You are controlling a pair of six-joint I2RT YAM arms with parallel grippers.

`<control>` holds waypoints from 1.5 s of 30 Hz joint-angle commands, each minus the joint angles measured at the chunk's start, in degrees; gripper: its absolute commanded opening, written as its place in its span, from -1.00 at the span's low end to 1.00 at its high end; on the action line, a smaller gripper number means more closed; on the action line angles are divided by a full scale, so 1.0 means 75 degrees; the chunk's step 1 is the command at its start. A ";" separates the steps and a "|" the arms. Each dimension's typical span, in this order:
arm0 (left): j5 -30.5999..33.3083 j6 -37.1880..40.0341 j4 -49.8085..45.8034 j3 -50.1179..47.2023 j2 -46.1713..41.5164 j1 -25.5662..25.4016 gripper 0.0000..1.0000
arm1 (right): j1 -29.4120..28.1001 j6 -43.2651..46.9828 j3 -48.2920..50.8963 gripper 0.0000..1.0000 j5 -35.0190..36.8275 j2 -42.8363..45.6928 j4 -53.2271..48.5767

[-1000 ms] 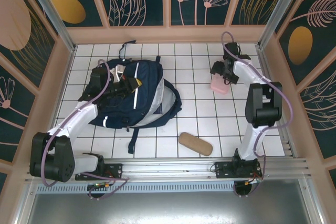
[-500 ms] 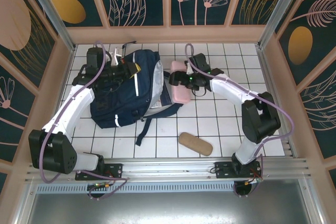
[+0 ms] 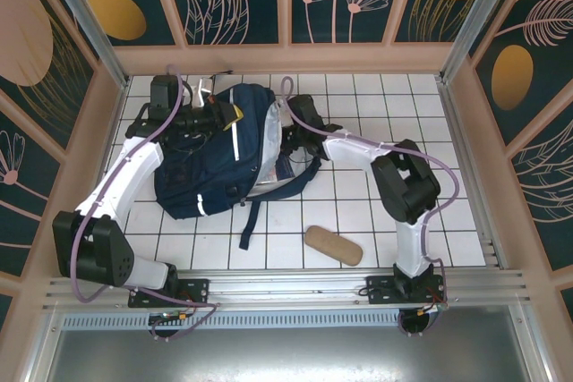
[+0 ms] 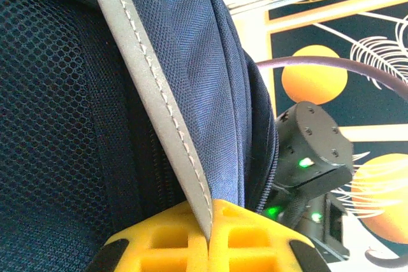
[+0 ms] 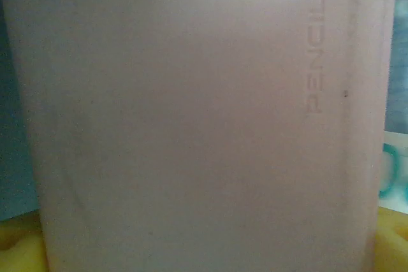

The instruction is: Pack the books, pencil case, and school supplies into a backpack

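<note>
The navy backpack (image 3: 210,176) lies at the table's left, its opening facing right. My left gripper (image 3: 227,116) is shut on the grey-trimmed edge (image 4: 159,106) of the backpack (image 4: 191,62), which runs down between the yellow fingertips (image 4: 255,237) of that gripper (image 4: 210,214). My right gripper (image 3: 286,130) reaches into the opening. A pink pencil case (image 5: 191,125) marked PENCIL sits between the yellow pads (image 5: 19,246) of this gripper (image 5: 204,256). The tan oblong case (image 3: 333,245) lies near the front. The books show inside the opening.
A dark strap (image 3: 253,221) trails from the backpack toward the front. Patterned walls (image 3: 286,6) and wooden rails close in the tiled table (image 3: 376,212). The right arm (image 3: 358,145) stretches across the table's middle from its elbow (image 3: 407,181).
My right arm has swung left, carrying the pink pencil case from the table's right side into the backpack's opening. My left gripper has pulled the backpack's edge back and left.
</note>
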State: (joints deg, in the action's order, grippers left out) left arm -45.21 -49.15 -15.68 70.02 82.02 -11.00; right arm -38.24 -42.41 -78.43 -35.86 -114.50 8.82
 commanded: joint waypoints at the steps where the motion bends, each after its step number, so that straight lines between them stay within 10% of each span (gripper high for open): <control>1: -0.0825 -0.0130 0.1171 0.0841 -0.0060 -0.0032 -1.00 | -0.0477 -0.1104 -0.0689 0.59 -0.0963 -0.0566 0.1772; 8: -0.0652 -0.0303 0.1201 0.1360 0.0066 0.0001 -1.00 | -0.1167 -0.1157 -0.2173 0.97 -0.0788 -0.1830 0.1128; 25: -0.0499 -0.0486 0.1166 0.1258 -0.0406 0.0528 -1.00 | -0.1027 0.0120 -0.2069 0.97 0.0599 -0.0475 -0.0878; 45: -0.0429 -0.0417 0.1057 0.1158 -0.0509 0.0670 -1.00 | -0.0134 -0.1107 -0.0723 0.97 -0.1034 0.0569 0.0077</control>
State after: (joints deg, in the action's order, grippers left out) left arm -44.62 -52.18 -18.04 75.11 82.54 -6.42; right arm -39.81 -47.24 -83.50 -39.57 -114.48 5.06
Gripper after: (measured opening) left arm 0.064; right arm 0.987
